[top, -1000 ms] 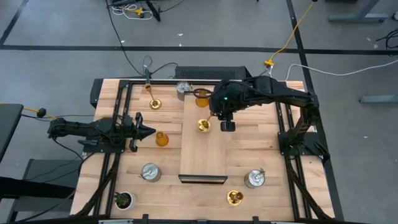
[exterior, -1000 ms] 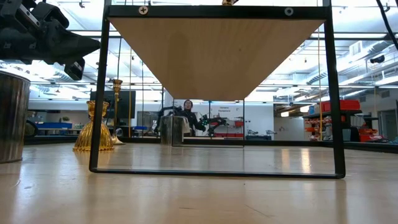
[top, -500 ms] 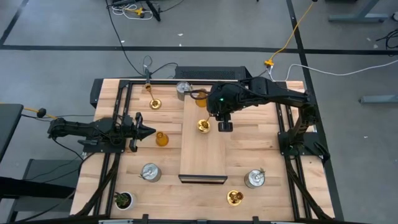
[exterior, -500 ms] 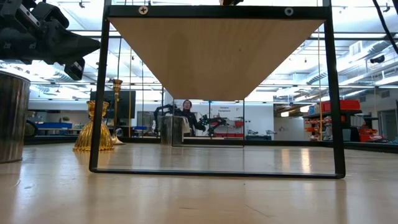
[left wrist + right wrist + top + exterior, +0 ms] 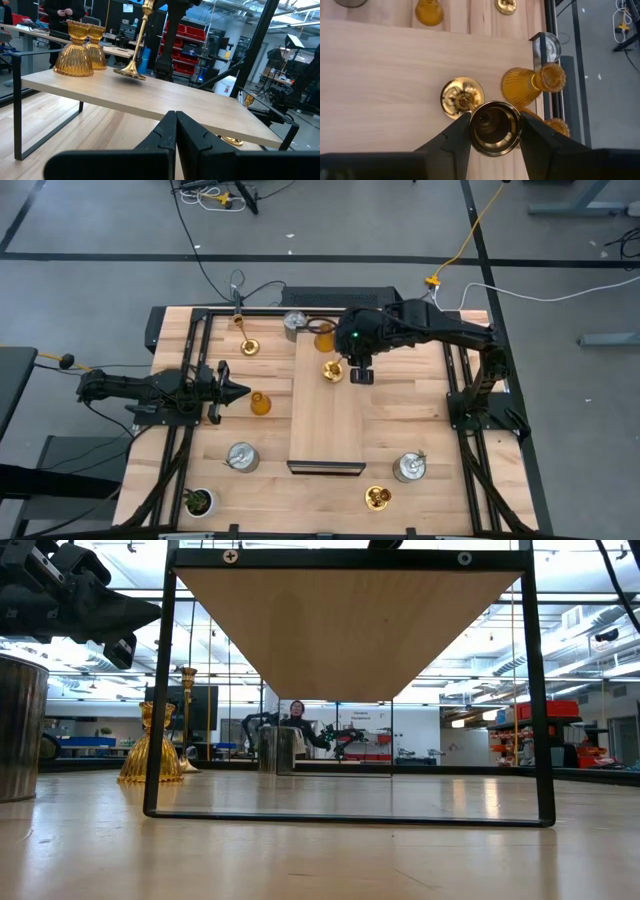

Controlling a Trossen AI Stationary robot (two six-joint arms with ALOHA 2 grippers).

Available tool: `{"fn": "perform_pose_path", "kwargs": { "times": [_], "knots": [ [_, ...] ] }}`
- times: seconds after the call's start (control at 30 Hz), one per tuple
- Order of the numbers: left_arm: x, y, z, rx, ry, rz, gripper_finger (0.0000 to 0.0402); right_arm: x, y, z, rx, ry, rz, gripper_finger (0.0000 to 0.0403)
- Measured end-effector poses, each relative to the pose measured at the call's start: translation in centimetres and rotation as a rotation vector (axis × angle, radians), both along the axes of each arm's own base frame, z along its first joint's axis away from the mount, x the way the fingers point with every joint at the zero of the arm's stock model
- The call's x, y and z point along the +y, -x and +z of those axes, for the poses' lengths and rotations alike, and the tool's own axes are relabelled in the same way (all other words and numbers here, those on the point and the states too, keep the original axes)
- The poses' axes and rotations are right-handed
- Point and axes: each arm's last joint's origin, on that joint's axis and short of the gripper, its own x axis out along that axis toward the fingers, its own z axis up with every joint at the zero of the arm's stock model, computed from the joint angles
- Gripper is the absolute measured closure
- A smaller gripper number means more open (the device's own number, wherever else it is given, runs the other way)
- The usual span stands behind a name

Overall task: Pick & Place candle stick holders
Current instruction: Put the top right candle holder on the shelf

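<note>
I see the right gripper [image 5: 492,131] clamped on the cup of a gold candle stick holder [image 5: 331,370], which hangs tilted just above the raised wooden shelf [image 5: 325,420], base clear of it, near two amber holders [image 5: 80,47] at the shelf's far end. The left gripper [image 5: 243,391] waits left of the shelf, fingers together, holding nothing.

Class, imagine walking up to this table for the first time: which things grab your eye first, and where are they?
The right end effector grips a gold candle holder by its cup, above the raised wooden shelf at the table's middle. Amber bell-shaped holders stand at the shelf's far end. The left end effector waits shut beside another amber holder.
</note>
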Motion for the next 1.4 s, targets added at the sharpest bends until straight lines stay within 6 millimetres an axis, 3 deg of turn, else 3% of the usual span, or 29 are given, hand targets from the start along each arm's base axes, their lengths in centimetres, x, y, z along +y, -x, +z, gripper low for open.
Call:
{"fn": "perform_pose_path", "kwargs": {
  "times": [0.8, 1.4],
  "knots": [
    [0.0, 0.0, 0.0, 0.0, 0.0, 0.0, 0.0392, -1.0, -0.7, -0.7, 0.013, -0.001, -0.025, 0.0261],
    [0.0, 0.0, 0.0, 0.0, 0.0, 0.0, 0.0392, -1.1, -1.0, -0.6, -0.012, 0.008, -0.015, 0.0201]
  ]
}}
